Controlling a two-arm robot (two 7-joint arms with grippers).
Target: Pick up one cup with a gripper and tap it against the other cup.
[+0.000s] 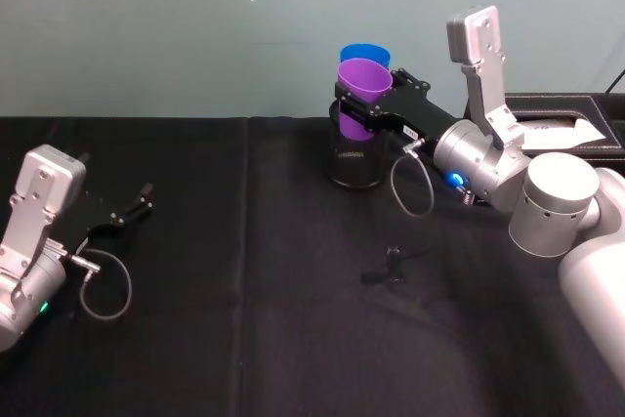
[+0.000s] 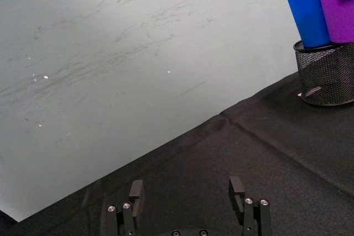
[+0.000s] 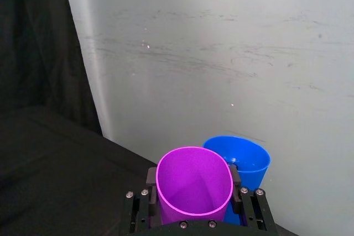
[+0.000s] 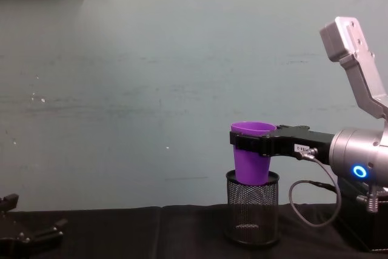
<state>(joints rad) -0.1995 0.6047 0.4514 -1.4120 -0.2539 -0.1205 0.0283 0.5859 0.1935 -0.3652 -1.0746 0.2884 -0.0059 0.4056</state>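
The right end effector [image 1: 363,104] clamps the purple cup [image 1: 363,85] above the mesh holder [image 1: 354,158], right beside the blue cup [image 1: 365,54], positioned to tap; the left end effector [image 1: 140,200] hovers spread wide above the worktop [image 1: 244,319]

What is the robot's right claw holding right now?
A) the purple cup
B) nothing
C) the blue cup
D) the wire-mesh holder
A: the right gripper has its fingers on either side of the purple cup, with the blue cup just behind it.
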